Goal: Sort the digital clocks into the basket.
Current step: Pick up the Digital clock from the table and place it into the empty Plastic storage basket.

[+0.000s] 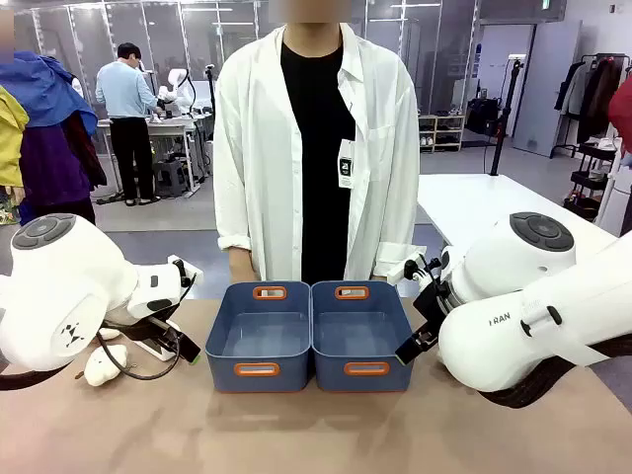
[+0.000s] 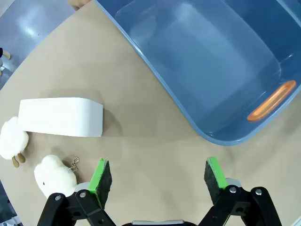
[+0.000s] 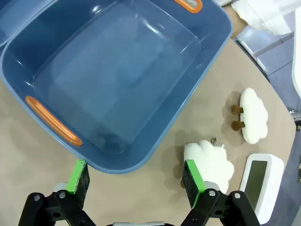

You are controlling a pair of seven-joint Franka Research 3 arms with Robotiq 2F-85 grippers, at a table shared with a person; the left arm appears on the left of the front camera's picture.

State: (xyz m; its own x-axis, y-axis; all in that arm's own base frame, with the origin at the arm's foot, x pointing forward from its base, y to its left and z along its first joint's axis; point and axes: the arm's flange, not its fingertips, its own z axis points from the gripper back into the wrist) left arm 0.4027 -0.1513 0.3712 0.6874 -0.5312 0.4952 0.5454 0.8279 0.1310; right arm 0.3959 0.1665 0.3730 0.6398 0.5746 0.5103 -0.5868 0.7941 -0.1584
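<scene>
Two joined blue-grey baskets [image 1: 311, 341] with orange handle slots stand mid-table, both empty. In the left wrist view, one digital clock [image 2: 61, 117] lies on the table as a white rounded block, display face hidden, to the left of a basket [image 2: 207, 134]. My left gripper [image 2: 156, 175] hovers open over bare table between that clock and the basket. In the right wrist view, the other digital clock [image 3: 261, 183] lies with its grey display up, to the right of a basket [image 3: 186, 101]. My right gripper [image 3: 136, 176] is open beside that basket's near corner, holding nothing.
White cloud plush toys lie near each clock: two [image 2: 55, 175] [image 2: 11, 139] by the left one and two [image 3: 211, 162] [image 3: 254, 115] by the right one. One plush [image 1: 104, 365] shows under the left arm. A person in a white coat [image 1: 306, 148] stands behind the baskets.
</scene>
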